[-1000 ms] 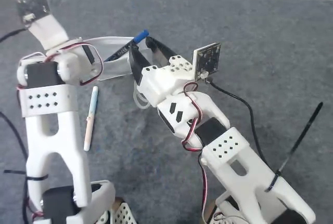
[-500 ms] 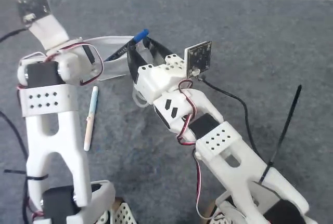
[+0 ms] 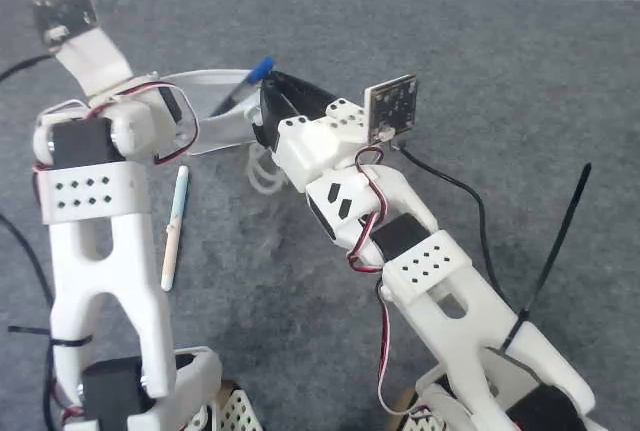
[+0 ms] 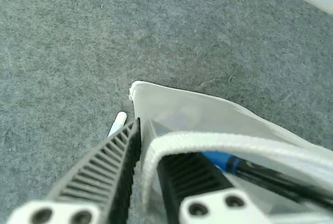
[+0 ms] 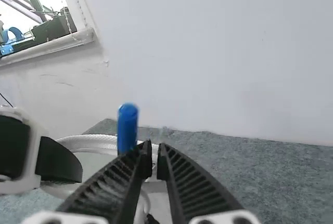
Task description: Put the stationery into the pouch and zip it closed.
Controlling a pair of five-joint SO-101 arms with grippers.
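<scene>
High view: the pouch lies open at 10 o'clock on the grey mat, zip not yet drawn. The blue-capped pen sits partly inside, cap protruding. The left gripper is clamped on the pouch rim. The right gripper has fingers nearly together with nothing between them, beside the cap. The pale pen lies outside, at 7 o'clock of the pouch, just beside the left arm, which likely crowds access.
</scene>
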